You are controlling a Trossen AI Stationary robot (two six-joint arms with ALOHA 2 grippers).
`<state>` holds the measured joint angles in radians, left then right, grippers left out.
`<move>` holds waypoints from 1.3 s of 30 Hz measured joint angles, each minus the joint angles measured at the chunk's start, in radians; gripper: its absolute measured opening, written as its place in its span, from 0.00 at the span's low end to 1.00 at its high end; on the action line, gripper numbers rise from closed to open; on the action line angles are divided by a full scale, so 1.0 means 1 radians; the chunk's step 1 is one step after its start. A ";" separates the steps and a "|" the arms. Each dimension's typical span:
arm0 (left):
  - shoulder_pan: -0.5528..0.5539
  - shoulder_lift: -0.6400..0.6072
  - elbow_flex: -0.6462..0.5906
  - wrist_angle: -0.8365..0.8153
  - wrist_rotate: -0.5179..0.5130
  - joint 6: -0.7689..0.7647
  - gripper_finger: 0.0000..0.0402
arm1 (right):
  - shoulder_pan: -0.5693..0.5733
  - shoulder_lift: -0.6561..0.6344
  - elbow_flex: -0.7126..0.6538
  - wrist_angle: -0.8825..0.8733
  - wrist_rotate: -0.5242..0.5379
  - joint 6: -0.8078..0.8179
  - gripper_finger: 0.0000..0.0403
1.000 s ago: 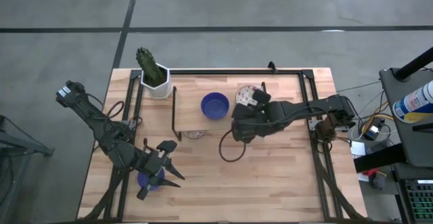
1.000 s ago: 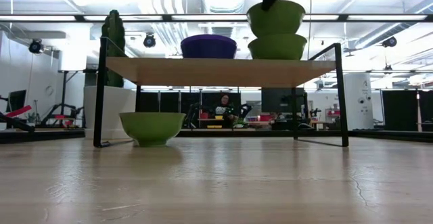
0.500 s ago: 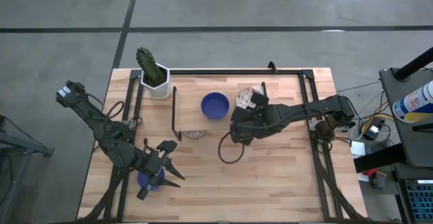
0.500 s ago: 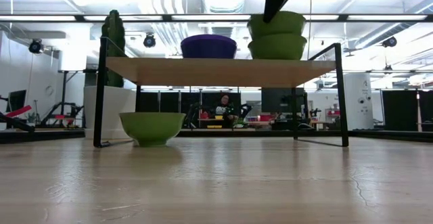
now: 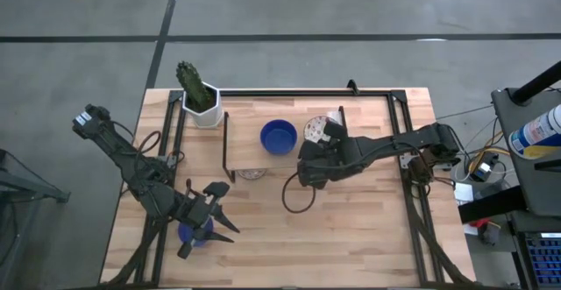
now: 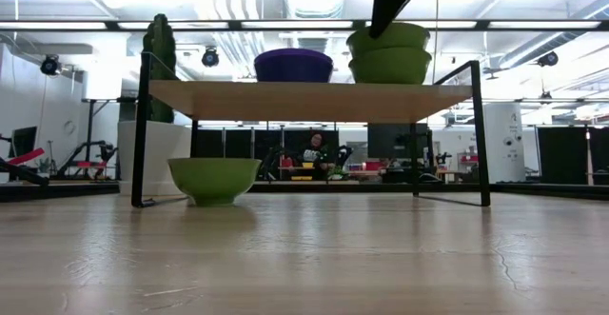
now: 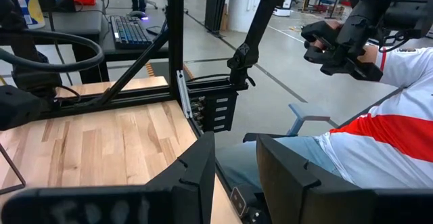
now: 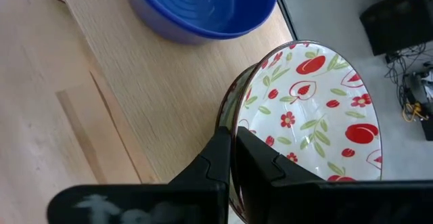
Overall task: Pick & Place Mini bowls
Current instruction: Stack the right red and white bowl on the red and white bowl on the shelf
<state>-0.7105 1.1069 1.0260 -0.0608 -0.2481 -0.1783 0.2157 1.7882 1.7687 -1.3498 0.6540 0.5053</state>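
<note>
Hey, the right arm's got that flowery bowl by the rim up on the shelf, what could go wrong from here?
The right gripper pinches only the thin rim of the patterned bowl, so it could tilt or slip. It rests on another bowl, which might get dragged. The blue bowl sits close beside and could be bumped.

Glossy glazed floral bowl (image 8: 308,116) and blue bowl (image 8: 203,7) sit on a matt, pale-grained wooden shelf (image 8: 128,109).
</note>
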 joint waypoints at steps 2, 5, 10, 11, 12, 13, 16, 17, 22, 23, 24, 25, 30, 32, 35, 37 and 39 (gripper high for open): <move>0.000 0.000 0.000 0.000 0.000 0.000 0.26 | 0.000 0.000 0.000 0.000 0.000 0.000 0.03; 0.000 0.000 0.000 0.000 0.000 0.000 0.26 | 0.000 0.000 0.000 0.000 0.000 -0.001 0.03; 0.000 0.000 0.000 0.000 0.000 -0.001 0.26 | -0.007 0.000 -0.012 0.003 -0.001 -0.001 0.04; 0.000 0.000 0.000 0.000 0.000 -0.001 0.26 | -0.008 0.000 -0.016 0.004 -0.001 -0.001 0.05; 0.000 0.000 0.000 0.000 0.000 -0.001 0.26 | -0.010 0.000 -0.020 0.005 0.000 -0.001 0.05; 0.000 0.000 0.000 0.000 0.000 -0.002 0.26 | -0.011 0.000 -0.023 0.006 0.000 -0.001 0.05; 0.000 0.000 0.000 0.000 0.000 -0.002 0.26 | -0.014 0.000 -0.031 0.010 0.000 -0.001 0.06; 0.000 0.000 0.000 0.000 0.000 -0.002 0.26 | -0.015 0.000 -0.031 0.011 0.000 -0.001 0.06; 0.000 0.000 0.000 0.000 0.000 -0.002 0.26 | -0.015 0.000 -0.031 0.035 0.001 -0.008 0.06; 0.000 0.000 0.000 0.000 0.000 -0.002 0.26 | -0.016 0.000 -0.031 0.040 0.001 -0.008 0.06; 0.000 0.000 0.000 0.000 0.000 -0.002 0.26 | -0.016 0.000 -0.032 0.047 0.001 -0.008 0.07; 0.000 0.000 0.000 0.000 0.000 -0.002 0.26 | -0.017 0.000 -0.033 0.052 0.002 -0.008 0.08; 0.000 0.000 0.000 0.000 0.000 -0.002 0.26 | -0.018 0.000 -0.033 0.053 0.004 -0.008 0.15; 0.000 0.000 0.000 0.000 0.000 -0.002 0.26 | -0.018 0.000 -0.033 0.053 0.004 -0.006 0.19; 0.000 0.000 0.000 -0.002 0.000 -0.002 0.26 | -0.017 -0.001 -0.034 0.053 0.004 -0.009 0.26; 0.000 0.000 0.000 -0.006 0.000 -0.002 0.26 | -0.016 -0.001 -0.032 0.050 0.004 -0.016 0.29; 0.000 0.000 0.000 -0.011 0.000 -0.002 0.26 | -0.009 -0.001 -0.024 0.050 0.004 -0.019 0.31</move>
<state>-0.7103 1.1065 1.0260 -0.0716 -0.2481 -0.1805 0.2067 1.7874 1.7447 -1.2996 0.6579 0.4861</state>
